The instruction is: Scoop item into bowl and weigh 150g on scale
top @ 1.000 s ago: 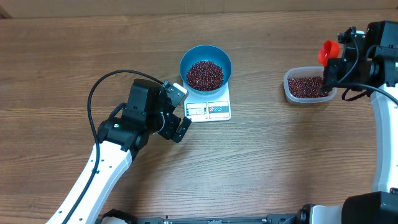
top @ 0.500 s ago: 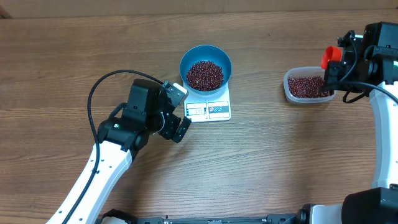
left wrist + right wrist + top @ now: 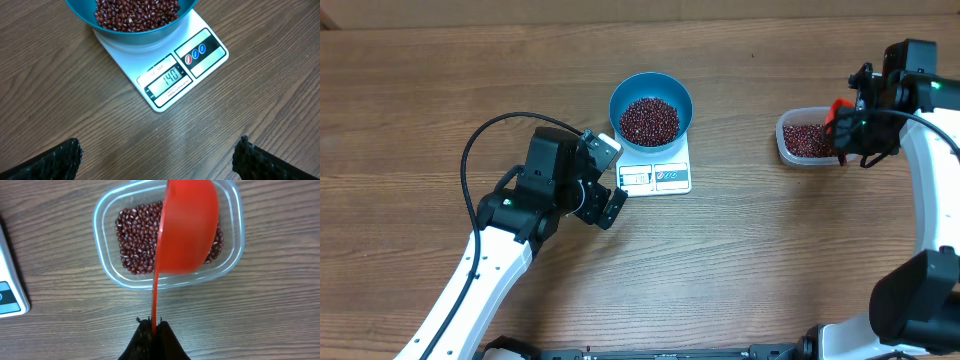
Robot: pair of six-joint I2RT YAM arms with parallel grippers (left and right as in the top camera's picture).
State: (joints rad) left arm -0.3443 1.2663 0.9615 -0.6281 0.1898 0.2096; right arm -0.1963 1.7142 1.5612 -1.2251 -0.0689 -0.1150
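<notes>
Scoop handle (image 3: 154,292) tight in right pincer (image 3: 153,324); left pincer (image 3: 157,150) wide, empty.

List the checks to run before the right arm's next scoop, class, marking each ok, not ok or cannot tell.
1. Round bright-blue bowl rests on flat white kitchen scale: ok.
2. Display reads the 150 target: not ok, shows 140.
3. Right tool shut on handle of red plastic scoop: ok.
4. Scoop over clear plastic tub of red-brown beans: ok.
5. Left tool open, apart from scale: ok.
6. Scoop loaded: cannot tell.
</notes>
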